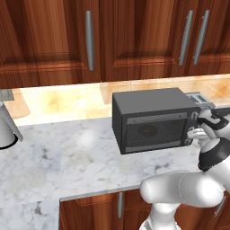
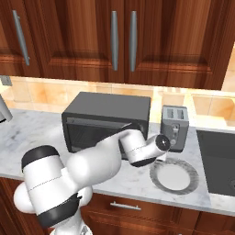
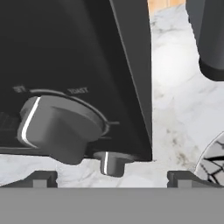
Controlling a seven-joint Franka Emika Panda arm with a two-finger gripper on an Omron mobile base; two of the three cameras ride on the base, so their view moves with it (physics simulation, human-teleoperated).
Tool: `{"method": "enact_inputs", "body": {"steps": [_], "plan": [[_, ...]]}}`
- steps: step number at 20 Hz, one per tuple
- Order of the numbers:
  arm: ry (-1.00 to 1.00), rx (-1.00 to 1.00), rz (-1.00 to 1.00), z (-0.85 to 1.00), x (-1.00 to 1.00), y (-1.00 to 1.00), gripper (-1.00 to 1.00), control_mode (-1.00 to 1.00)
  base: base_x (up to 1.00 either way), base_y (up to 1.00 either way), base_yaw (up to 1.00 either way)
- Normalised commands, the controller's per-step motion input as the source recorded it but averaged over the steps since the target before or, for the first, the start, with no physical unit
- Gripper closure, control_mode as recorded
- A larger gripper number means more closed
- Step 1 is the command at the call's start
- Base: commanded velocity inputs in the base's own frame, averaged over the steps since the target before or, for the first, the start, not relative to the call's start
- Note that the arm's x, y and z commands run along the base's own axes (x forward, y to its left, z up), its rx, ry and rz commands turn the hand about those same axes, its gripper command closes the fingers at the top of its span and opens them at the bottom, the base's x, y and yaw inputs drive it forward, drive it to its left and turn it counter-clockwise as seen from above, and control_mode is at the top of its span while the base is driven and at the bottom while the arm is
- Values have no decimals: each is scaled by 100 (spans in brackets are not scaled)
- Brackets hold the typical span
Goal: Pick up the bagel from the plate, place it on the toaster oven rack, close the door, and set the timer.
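Observation:
The dark grey toaster oven (image 1: 148, 105) stands on the marble counter with its door (image 1: 155, 131) shut, handle bar across the top. A dim round shape shows behind the glass; I cannot tell if it is the bagel. The rack is hidden behind the door. My gripper (image 1: 193, 134) is at the oven's right front edge, by the knobs. In the hand view my gripper (image 3: 112, 179) is open, fingertips (image 3: 41, 178) wide apart. A large timer knob (image 3: 57, 127) sits close ahead on the left, with a small knob (image 3: 111, 162) between the tips. The pale plate (image 2: 174, 176) lies bare right of the oven.
A silver slot toaster (image 2: 175, 120) stands right of the oven, behind the plate. A dark sink (image 2: 218, 160) lies at the far right. Wooden wall cabinets (image 1: 90, 40) hang above. A grey-white appliance (image 1: 6, 128) stands at the left edge of the counter.

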Motion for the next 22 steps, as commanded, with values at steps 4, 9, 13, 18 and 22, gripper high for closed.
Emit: {"method": "enact_inputs", "body": {"steps": [4, 9, 13, 18, 22], "plan": [[0, -5, 7, -30, -34, 0, -100, -100, 0, 0, 0], [0, -3, 6, -21, -1, 0, -100, -100, 0, 0, 0], [0, -1, 5, -10, 7, 0, -100, -100, 0, 0, 0], [0, 0, 4, 0, 19, 0, -100, -100, 0, 0, 0], [0, 0, 3, 0, 7, 0, -100, -100, 0, 0, 0]]}}
